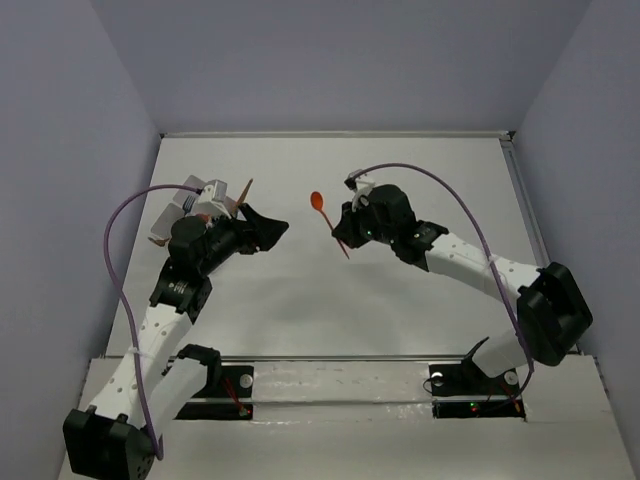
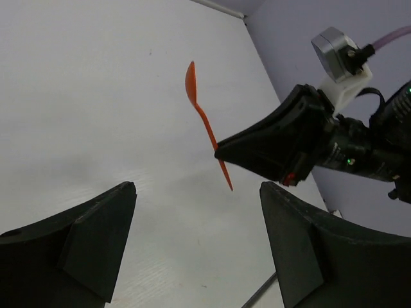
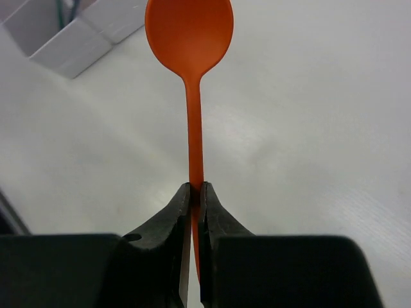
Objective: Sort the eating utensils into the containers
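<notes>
My right gripper is shut on the handle of an orange-red spoon and holds it above the table, bowl pointing to the far left. In the right wrist view the pads pinch the handle about halfway down, below the spoon's bowl. My left gripper is open and empty, facing the spoon from the left. The left wrist view shows the spoon ahead of its spread fingers. The white divided tray lies behind the left arm, partly hidden, and shows in the right wrist view.
A copper stick-like piece stands out of the tray's right side. The right gripper's body hangs close ahead of the left gripper. Grey walls enclose the table on three sides.
</notes>
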Tool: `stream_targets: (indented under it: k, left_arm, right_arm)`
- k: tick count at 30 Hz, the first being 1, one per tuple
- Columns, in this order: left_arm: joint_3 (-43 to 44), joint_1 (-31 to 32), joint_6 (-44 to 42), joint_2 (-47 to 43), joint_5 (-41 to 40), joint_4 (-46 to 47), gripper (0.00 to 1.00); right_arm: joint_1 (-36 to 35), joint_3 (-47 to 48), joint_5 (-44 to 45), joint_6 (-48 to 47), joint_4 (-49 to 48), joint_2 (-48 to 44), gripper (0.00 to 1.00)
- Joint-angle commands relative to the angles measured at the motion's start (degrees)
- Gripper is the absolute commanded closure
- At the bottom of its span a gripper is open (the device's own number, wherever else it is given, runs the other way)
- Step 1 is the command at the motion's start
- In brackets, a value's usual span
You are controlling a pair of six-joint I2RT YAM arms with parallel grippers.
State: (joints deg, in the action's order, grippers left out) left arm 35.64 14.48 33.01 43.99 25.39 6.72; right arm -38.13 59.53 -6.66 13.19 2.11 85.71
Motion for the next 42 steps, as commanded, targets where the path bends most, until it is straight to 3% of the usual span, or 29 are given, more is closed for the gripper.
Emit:
stream_targets:
  k: [1, 9, 14, 16, 17, 20, 21, 24, 26, 27, 30, 34, 42]
  left_arm:
    - [-1.2, 2.6, 7.9, 4.9, 0.7, 11.7, 0.12]
    - [2.5, 9.3, 6.8, 12.4, -8.8, 12.5, 0.15]
    - [3.6, 11.3, 5.6, 16.0, -13.2, 11.4, 0.29]
    - [3.9, 11.3, 5.0, 16.7, -14.4, 11.6, 0.47]
    - [4.1, 11.8, 5.0, 16.9, -14.9, 11.4, 0.66]
    - [5.1, 12.4, 4.3, 16.9, -17.2, 9.9, 0.87]
    - [5.8, 12.4, 4.0, 16.8, -19.0, 8.8, 0.94]
    - [6.8, 12.4, 3.0, 16.5, -21.2, 7.7, 0.94]
    - [7.4, 12.4, 2.5, 16.8, -21.7, 6.5, 0.94]
    - [8.5, 12.4, 1.4, 16.9, -22.9, 5.9, 0.94]
    - [12.3, 12.4, -1.4, 16.9, -28.6, 0.3, 0.94]
    - [20.7, 8.6, -5.8, 16.2, -35.0, -5.3, 0.94]
    - [29.6, -7.2, -11.4, 18.9, -43.4, -9.6, 0.94]
  right_arm:
    - [-6.5, -5.4, -1.9, 5.1, -8.6, -4.7, 0.93]
    - [-12.3, -6.4, -2.6, 5.8, -10.5, -7.0, 0.93]
    - [-13.5, -8.4, -2.7, 5.9, -12.2, -7.2, 0.93]
    - [-14.0, -8.8, -2.8, 5.8, -12.4, -7.1, 0.93]
    - [-14.0, -9.1, -2.7, 5.8, -12.4, -7.0, 0.93]
    - [-14.0, -9.9, -1.4, 5.5, -12.6, -7.7, 0.93]
    - [-14.0, -10.1, -1.3, 5.4, -12.1, -8.1, 0.88]
    - [-14.0, -11.0, -0.6, 5.4, -11.9, -9.9, 0.78]
    - [-14.0, -11.6, 0.1, 5.7, -12.0, -11.3, 0.60]
    - [-14.0, -12.0, 0.4, 5.9, -11.3, -12.8, 0.39]
    - [-14.0, -11.3, 1.6, 6.1, -6.6, -16.0, 0.11]
    - [-14.0, -14.7, 3.7, 5.7, -5.0, -23.1, 0.00]
    - [-14.0, -20.8, 4.7, 5.4, -4.9, -31.0, 0.00]
